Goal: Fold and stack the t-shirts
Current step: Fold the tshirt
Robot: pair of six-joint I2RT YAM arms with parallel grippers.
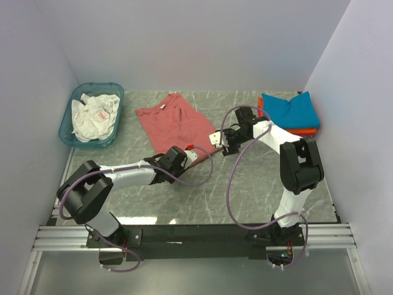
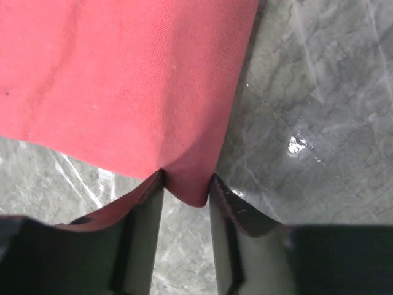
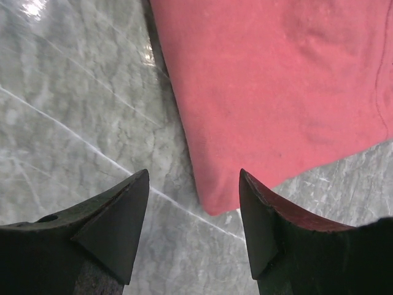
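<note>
I've got the large dusty-red cloth t-shirt (image 1: 178, 125) lying flat mid-table, white neck label toward twelve o'clock, one bottom corner puckered up at about five o'clock. Over at two o'clock, the folded teal-blue t-shirt (image 1: 291, 109) sits atop the folded orange t-shirt (image 1: 302, 131), only its edge peeking out.

Bare marble table (image 1: 258, 184) near arms, basket (image 1: 92, 114) (far left) obstructs

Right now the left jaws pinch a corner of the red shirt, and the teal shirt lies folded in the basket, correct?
Not quite: the teal shirt sits on the orange one at the table's far right, as the top view shows. The basket holds white cloth. The left jaws are still closing on the red shirt's corner.
</note>
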